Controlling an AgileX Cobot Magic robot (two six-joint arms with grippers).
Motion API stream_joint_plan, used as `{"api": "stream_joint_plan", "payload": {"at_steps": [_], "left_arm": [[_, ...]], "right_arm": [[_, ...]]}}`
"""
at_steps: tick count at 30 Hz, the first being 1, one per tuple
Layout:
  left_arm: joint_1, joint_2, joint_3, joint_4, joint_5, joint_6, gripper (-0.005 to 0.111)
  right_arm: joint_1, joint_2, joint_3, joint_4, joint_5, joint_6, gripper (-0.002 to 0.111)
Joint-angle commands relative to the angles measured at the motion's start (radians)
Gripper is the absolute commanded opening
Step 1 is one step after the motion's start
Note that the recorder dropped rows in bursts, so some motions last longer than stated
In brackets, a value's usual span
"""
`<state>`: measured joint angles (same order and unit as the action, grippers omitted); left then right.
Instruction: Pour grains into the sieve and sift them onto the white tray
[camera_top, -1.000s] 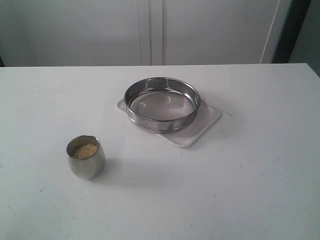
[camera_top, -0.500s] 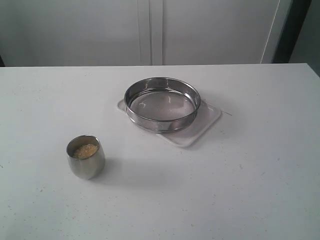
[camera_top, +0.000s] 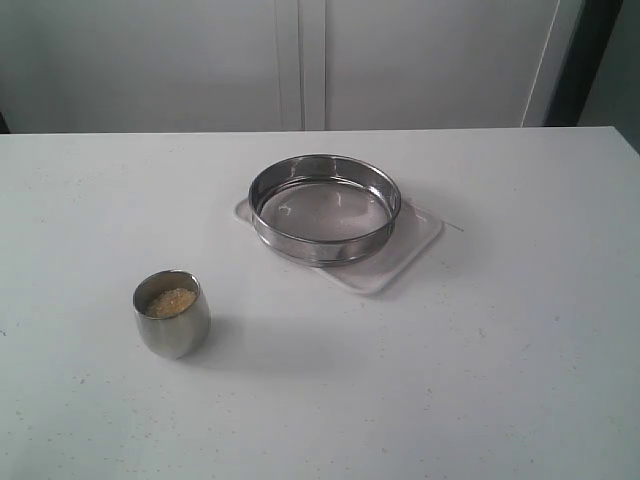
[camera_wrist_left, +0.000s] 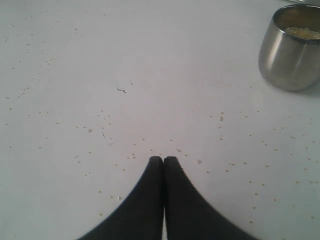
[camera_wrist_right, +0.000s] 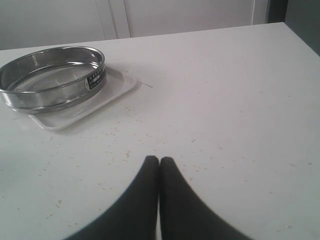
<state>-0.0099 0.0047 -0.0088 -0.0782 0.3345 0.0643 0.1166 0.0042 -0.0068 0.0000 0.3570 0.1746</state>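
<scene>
The round steel sieve (camera_top: 325, 208) rests on the white tray (camera_top: 408, 248) at the table's middle, its mesh bare. Yellow-tan grains (camera_top: 170, 300) fill a small steel cup (camera_top: 172, 315) standing upright at the front left. Neither arm shows in the exterior view. In the left wrist view my left gripper (camera_wrist_left: 163, 160) is shut and empty over the table, with the cup (camera_wrist_left: 290, 50) and its grains (camera_wrist_left: 302, 32) some way off. My right gripper (camera_wrist_right: 159, 160) is shut and empty too, well short of the sieve (camera_wrist_right: 52, 75) and tray (camera_wrist_right: 75, 116).
Loose specks of grain (camera_wrist_left: 221, 118) are scattered over the white tabletop (camera_top: 500, 350). A pale cabinet wall (camera_top: 300, 60) stands behind the table's far edge.
</scene>
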Motion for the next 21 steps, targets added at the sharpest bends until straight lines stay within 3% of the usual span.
{"api": "stream_joint_plan", "payload": {"at_steps": [1, 11, 21], "left_arm": [[-0.003, -0.005, 0.009, -0.01, 0.008, -0.003, 0.0], [-0.003, -0.005, 0.009, -0.01, -0.035, -0.003, 0.0], [-0.003, -0.005, 0.009, -0.01, -0.323, 0.071, 0.0]], "right_arm": [[0.002, -0.004, 0.007, -0.008, -0.015, 0.005, 0.0], [0.002, -0.004, 0.007, -0.008, -0.015, 0.005, 0.0], [0.002, -0.004, 0.007, -0.008, -0.015, 0.005, 0.0]]}}
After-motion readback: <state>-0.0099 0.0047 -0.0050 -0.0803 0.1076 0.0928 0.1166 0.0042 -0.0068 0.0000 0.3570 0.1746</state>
